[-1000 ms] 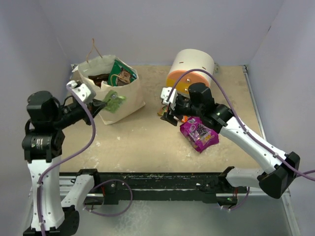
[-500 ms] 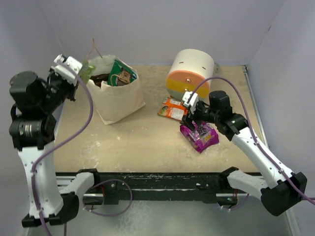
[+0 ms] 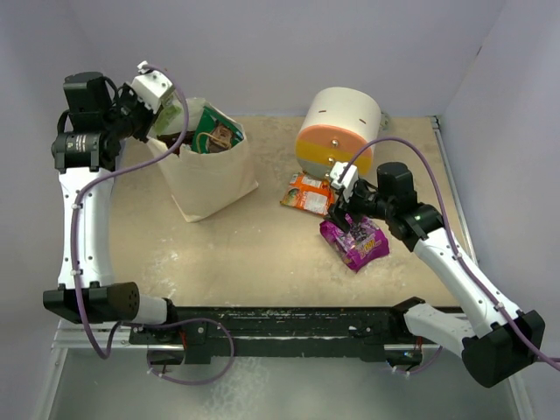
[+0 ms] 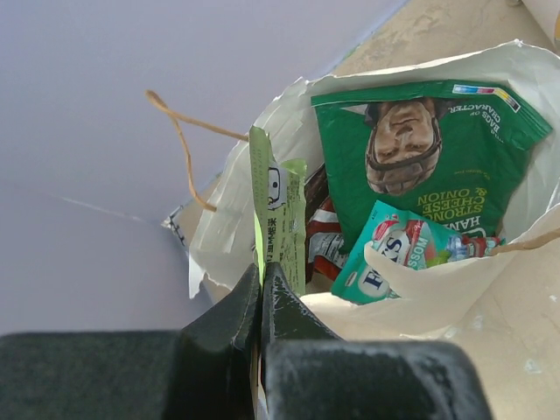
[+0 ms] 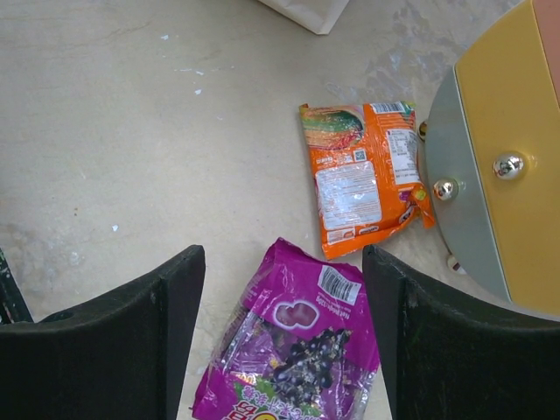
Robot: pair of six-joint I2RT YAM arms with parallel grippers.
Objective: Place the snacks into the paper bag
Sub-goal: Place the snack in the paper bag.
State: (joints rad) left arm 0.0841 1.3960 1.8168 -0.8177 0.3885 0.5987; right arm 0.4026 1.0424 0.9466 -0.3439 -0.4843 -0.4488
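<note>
Left fingers (image 4: 223, 324) clench a green-white glossy packet (image 4: 280, 219). The rim of the cream paper bag (image 4: 411, 297) below could snag it on release. Right fingers (image 5: 131, 341) hang spread, empty.

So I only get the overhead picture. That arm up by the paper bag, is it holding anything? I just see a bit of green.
Observer: Yes. Its wrist camera shows the left gripper shut on a thin light green packet, held edge-on at the edge of the paper bag, by its open mouth.
Operator: What's in the bag?
Observer: A dark green chip packet stands in it, with a teal candy packet overlapping its lower edge.
Operator: Has the other arm grabbed the purple one?
Observer: No. The right gripper is open, its fingers well above the table, not closed on the purple packet.
</note>
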